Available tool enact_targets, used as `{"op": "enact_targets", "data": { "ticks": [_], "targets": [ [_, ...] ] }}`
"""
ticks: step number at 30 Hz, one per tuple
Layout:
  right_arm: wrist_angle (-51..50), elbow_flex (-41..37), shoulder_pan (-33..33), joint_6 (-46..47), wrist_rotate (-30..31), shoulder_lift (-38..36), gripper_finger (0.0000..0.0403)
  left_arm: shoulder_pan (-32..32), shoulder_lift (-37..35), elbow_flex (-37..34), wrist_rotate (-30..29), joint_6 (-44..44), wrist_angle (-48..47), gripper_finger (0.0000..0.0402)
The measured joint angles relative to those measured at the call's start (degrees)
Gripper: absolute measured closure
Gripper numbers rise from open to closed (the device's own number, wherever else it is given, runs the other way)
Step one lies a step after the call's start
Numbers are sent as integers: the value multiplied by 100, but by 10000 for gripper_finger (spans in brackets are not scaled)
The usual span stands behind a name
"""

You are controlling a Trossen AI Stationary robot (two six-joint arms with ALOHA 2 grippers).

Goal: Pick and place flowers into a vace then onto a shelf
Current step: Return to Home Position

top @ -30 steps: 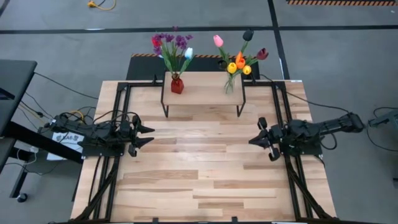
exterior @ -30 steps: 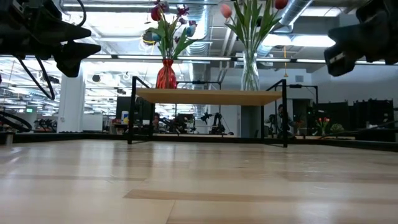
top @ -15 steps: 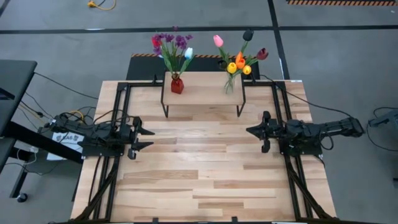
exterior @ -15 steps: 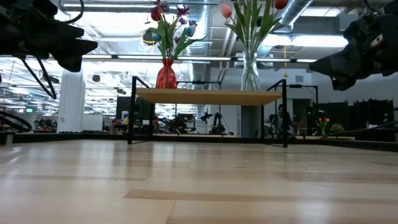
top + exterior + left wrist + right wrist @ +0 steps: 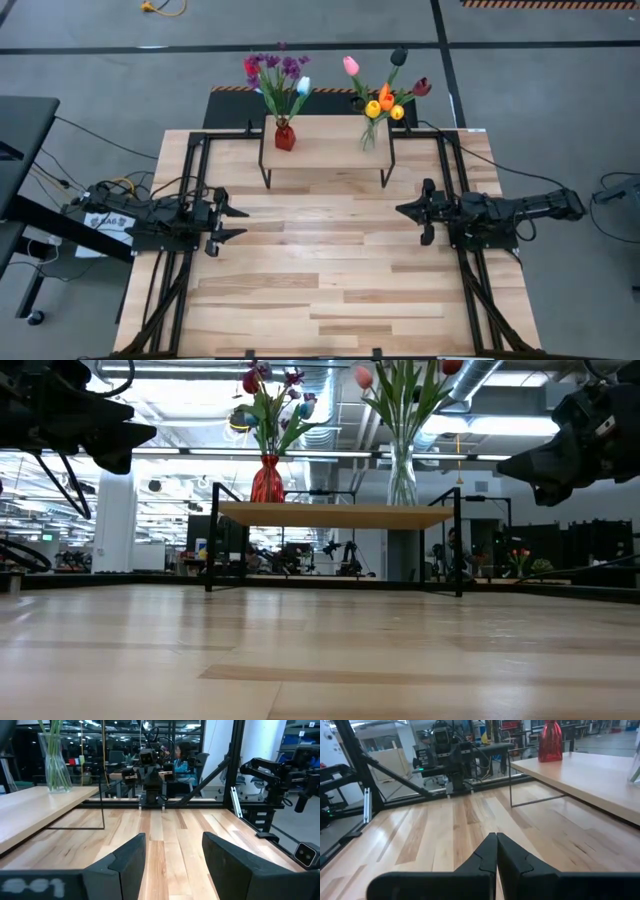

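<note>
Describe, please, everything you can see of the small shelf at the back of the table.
The shelf is a small rectangular board of light wood, raised level on thin black metal legs that stand on the plank table near its far edge. A red vase stands at one end of it and a clear glass vase at the other, each holding flowers. The middle of the board is bare. Nothing else touches it.
</note>
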Motion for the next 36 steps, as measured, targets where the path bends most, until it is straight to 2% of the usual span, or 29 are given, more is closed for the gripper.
{"op": "enact_targets", "data": {
  "ticks": [36],
  "targets": [
    [-7, -4, 0, 2, -9, 0, 403, 0, 0, 0, -4, 49, 0, 217]
  ]
}}
